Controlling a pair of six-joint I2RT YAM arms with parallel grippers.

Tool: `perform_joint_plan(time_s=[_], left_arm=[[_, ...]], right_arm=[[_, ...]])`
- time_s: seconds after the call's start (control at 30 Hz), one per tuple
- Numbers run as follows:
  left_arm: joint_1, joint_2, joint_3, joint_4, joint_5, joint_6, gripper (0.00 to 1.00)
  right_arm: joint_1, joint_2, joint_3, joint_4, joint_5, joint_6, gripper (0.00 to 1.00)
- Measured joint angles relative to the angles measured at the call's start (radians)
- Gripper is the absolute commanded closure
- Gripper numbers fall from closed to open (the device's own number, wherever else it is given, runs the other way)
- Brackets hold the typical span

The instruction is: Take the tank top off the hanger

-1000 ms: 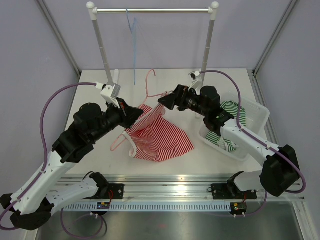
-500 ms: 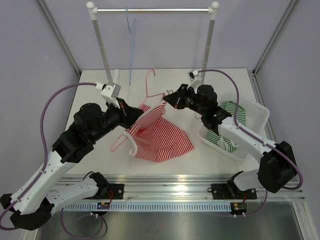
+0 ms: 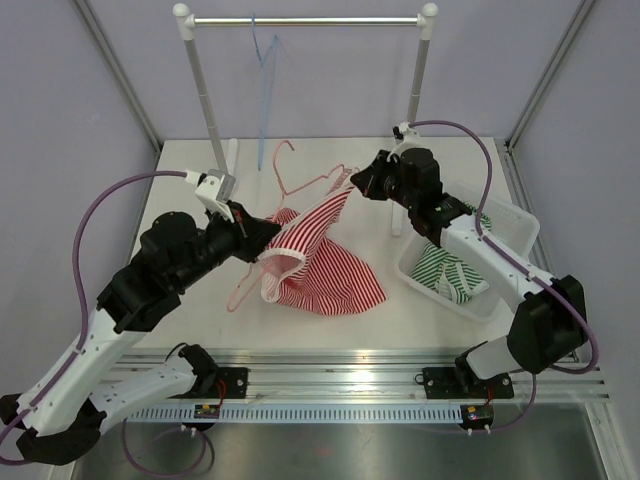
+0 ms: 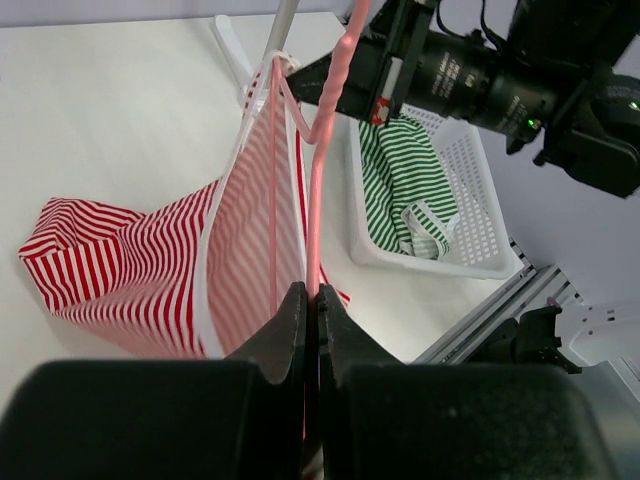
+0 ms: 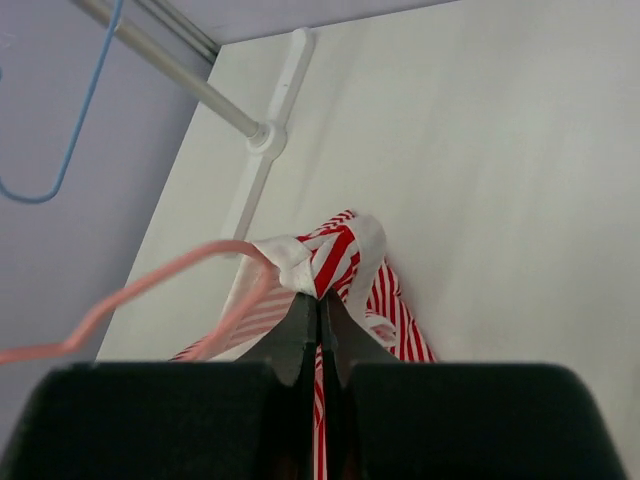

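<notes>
The red-and-white striped tank top [image 3: 325, 275] lies partly on the table, with one strap pulled up and taut. It still hangs on the pink hanger [image 3: 300, 186], whose hook points toward the rack. My left gripper [image 3: 270, 233] is shut on the hanger's wire, which shows in the left wrist view [image 4: 312, 300] with the tank top [image 4: 150, 265] draped to the left. My right gripper [image 3: 358, 186] is shut on the bunched strap, seen in the right wrist view [image 5: 322, 305] where the strap [image 5: 335, 250] sits at the end of the hanger [image 5: 170, 275].
A white basket [image 3: 521, 222] holding a green striped garment [image 3: 440, 268] stands at the right, under my right forearm. At the back is a clothes rack [image 3: 310, 20] with a blue hanger [image 3: 262, 60] on its rail. Its posts stand at the table's rear.
My right gripper has shut on the tank top's strap and drawn it back to the right, stretching the cloth. The left arm with the hanger has barely moved.
</notes>
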Motion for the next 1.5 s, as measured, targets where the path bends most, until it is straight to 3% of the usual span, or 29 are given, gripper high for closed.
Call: perform_joint_plan(time_s=[0.27, 0.43, 0.57, 0.8, 1.0, 1.23, 1.27, 1.3, 1.33, 1.37, 1.4, 1.5], left_arm=[[0.000, -0.003, 0.000, 0.005, 0.045, 0.006, 1.00], [0.000, 0.020, 0.009, 0.055, 0.058, 0.006, 1.00], [-0.004, 0.095, 0.062, 0.142, 0.060, 0.013, 1.00], [-0.010, 0.268, 0.183, 0.343, 0.000, 0.052, 1.00], [-0.010, 0.383, 0.308, 0.407, -0.090, 0.093, 1.00], [-0.010, 0.397, 0.333, 0.462, -0.159, 0.146, 1.00], [-0.010, 0.402, 0.346, 0.445, -0.165, 0.144, 1.00], [-0.010, 0.406, 0.357, 0.422, -0.173, 0.135, 1.00], [-0.010, 0.406, 0.362, 0.397, -0.181, 0.122, 1.00], [-0.010, 0.405, 0.364, 0.367, -0.186, 0.109, 1.00], [-0.010, 0.402, 0.364, 0.335, -0.188, 0.095, 1.00], [-0.010, 0.393, 0.364, 0.247, -0.188, 0.064, 1.00]], right_arm=[[-0.066, 0.102, 0.108, -0.124, -0.026, -0.039, 1.00], [-0.089, 0.092, 0.077, -0.098, -0.209, -0.019, 1.00], [-0.075, 0.017, -0.026, -0.005, -0.426, 0.059, 1.00], [0.115, -0.230, -0.047, -0.004, -0.570, 0.060, 1.00], [0.201, -0.364, -0.088, -0.087, -0.483, -0.037, 1.00], [0.404, -0.214, -0.170, -0.256, -0.208, -0.119, 1.00], [0.409, -0.206, -0.187, -0.270, -0.169, -0.119, 0.96], [0.409, -0.203, -0.208, -0.292, -0.123, -0.118, 0.58], [0.408, -0.202, -0.221, -0.312, -0.088, -0.110, 0.28], [0.407, -0.202, -0.225, -0.330, -0.056, -0.109, 0.07], [0.407, -0.202, -0.225, -0.335, -0.034, -0.109, 0.01], [0.407, -0.202, -0.220, -0.332, 0.020, -0.115, 0.01]])
